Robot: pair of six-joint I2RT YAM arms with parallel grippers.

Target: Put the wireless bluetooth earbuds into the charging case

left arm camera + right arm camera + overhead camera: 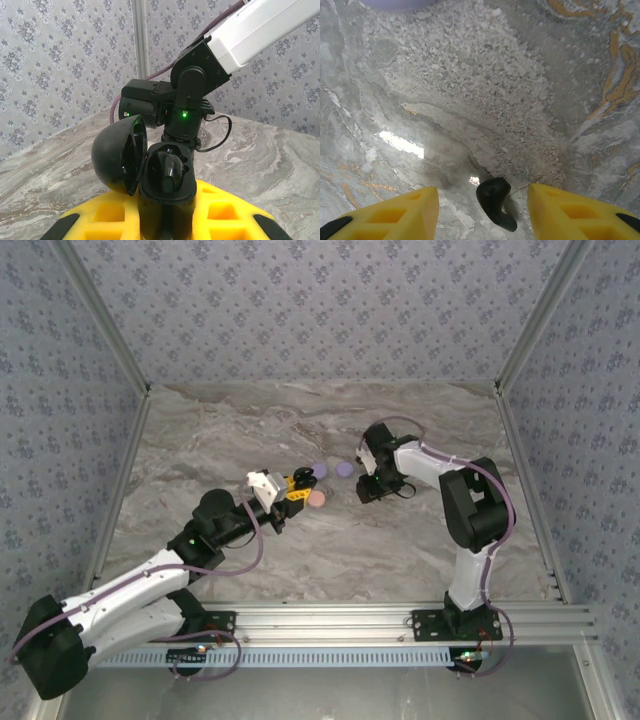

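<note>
ok, left gripper (167, 222) clamped on glossy black rounded plastic charging case (165, 192), lid hinged open sideways, one black stemmed earbud (171, 172) seated upright inside; case base cut off. right gripper (483, 217) half open, empty, straddling second black earbud (494, 196) mid grey marble table (470, 75), stem angled toward one finger.

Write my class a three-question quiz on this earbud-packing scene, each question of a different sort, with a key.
1. True or false: the lid of the charging case is closed.
2. Multiple choice: the black earbud on the table lies A) between the fingers of the right gripper, untouched; B) inside the case; C) on the case's lid.
3. Short answer: which gripper holds the case?
Key: 1 false, it stands open; 2 A; 3 the left gripper.
</note>
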